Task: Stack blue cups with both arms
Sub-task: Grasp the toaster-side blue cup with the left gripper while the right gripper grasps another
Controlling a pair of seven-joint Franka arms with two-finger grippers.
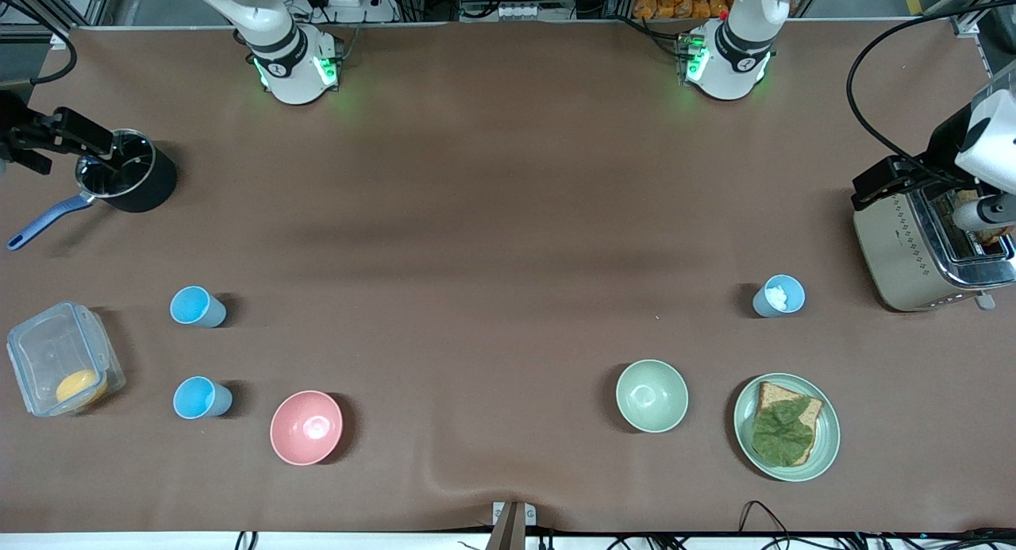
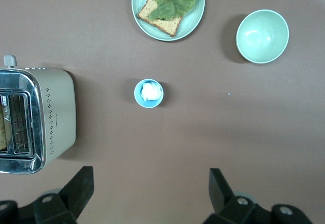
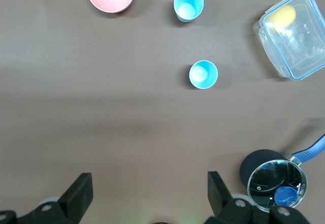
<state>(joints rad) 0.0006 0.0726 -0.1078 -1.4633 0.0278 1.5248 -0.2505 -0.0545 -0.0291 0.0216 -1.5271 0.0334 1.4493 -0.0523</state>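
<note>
Two bright sky-blue cups stand upright at the right arm's end of the table, one (image 1: 197,306) farther from the front camera and one (image 1: 202,398) nearer, beside the pink bowl. Both show in the right wrist view, the farther cup (image 3: 203,74) and the nearer cup (image 3: 188,4). A duller grey-blue cup (image 1: 779,296) with white bits inside stands at the left arm's end and shows in the left wrist view (image 2: 149,93). My left gripper (image 2: 151,188) is open and empty, high over bare table. My right gripper (image 3: 151,188) is open and empty, also high over bare table. Both grippers show in the front view.
A pink bowl (image 1: 306,427), a clear lidded container (image 1: 59,359) with something yellow inside and a black pot (image 1: 131,177) with a blue handle are at the right arm's end. A pale green bowl (image 1: 652,395), a plate (image 1: 825,443) with bread and lettuce, and a toaster (image 1: 913,248) are at the left arm's end.
</note>
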